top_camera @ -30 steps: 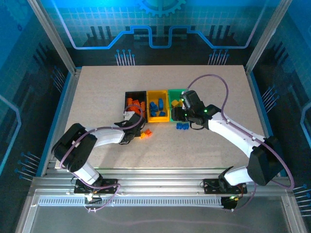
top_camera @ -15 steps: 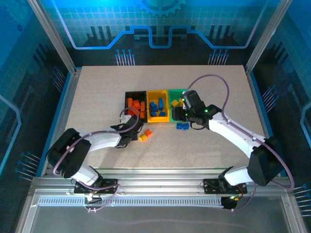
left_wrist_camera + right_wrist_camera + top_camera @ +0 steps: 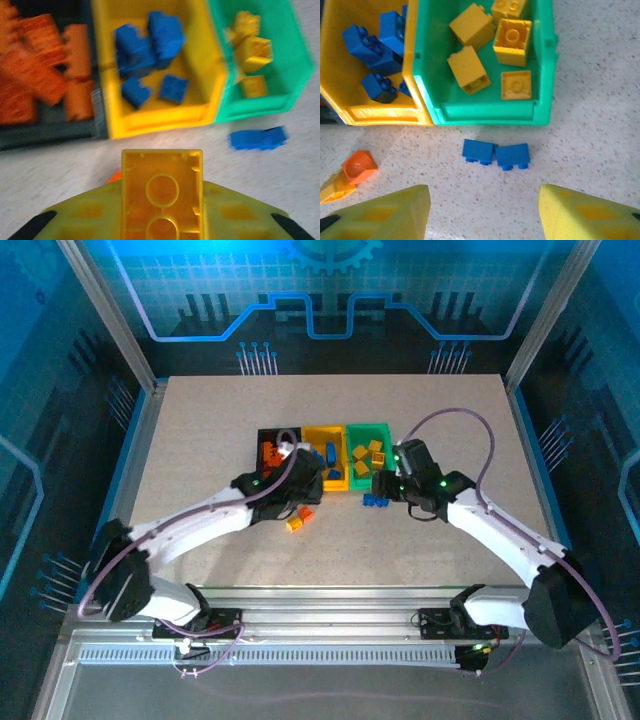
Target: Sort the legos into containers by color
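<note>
Progress so far?

Well along, I'd say. Most bricks sit in the bins, a few lie loose on the counter [image 3: 590, 140], and one is in a hand.

Which bin holds what?

The yellow bin [image 3: 155, 120] in the middle holds blue bricks [image 3: 150, 50], several of them. The black bin [image 3: 50, 135], touching its left side, holds orange bricks [image 3: 35, 85]. The green bin [image 3: 255, 107], touching its right side, holds yellow bricks [image 3: 512, 35]; I count at least five. No colour looks misplaced.

What's left outside?

A blue pair [image 3: 495, 152], side by side on the counter just in front of the green bin. An orange brick [image 3: 359, 166] is in front of the yellow bin toward its left corner, with another piece [image 3: 335, 187] touching it, orange or yellow, I can't tell.

And the hands?

The left hand [image 3: 161, 220] is clamped on a yellow brick [image 3: 161, 185], hollow side up, in front of the yellow bin's near wall and not over any bin. The right hand [image 3: 482, 200] is spread wide with nothing in it, hovering over the blue pair.

So what remains?

By my reckoning, the held brick goes to the bin right of the yellow one, the blue pair into the yellow bin, and the orange brick to the bin on its left.
</note>
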Controlling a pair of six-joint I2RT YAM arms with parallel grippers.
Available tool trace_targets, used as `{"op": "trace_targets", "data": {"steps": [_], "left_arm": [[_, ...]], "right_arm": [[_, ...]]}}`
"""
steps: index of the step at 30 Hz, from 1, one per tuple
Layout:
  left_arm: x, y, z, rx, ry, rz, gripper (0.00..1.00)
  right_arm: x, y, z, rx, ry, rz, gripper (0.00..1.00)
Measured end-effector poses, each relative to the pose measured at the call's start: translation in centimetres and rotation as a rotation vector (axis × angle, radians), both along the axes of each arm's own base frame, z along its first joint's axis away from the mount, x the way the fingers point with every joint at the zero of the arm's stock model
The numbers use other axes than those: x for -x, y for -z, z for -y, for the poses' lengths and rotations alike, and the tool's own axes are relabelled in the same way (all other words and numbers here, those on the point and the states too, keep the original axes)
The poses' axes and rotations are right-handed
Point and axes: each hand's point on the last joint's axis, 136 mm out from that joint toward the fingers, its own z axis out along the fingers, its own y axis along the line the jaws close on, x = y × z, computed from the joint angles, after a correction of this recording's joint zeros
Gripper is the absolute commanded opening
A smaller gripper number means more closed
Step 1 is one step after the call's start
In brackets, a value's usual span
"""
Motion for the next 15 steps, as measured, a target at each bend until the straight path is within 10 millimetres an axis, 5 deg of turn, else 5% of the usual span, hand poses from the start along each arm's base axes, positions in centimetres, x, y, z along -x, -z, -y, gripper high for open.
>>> {"op": "trace_targets", "data": {"steps": [9,15], "left_arm": [[-9.1,1.0,11.2,0.011,0.124,0.009,0.26],[-12.8,2.9,14.0,-0.004,0.132,-0.001,0.33]], "right_arm": [[2.2,0.1,2.6,0.006,0.04,0.0,0.6],[3.0,0.4,3.4,0.01,0.051,-0.012,0.6]]}}
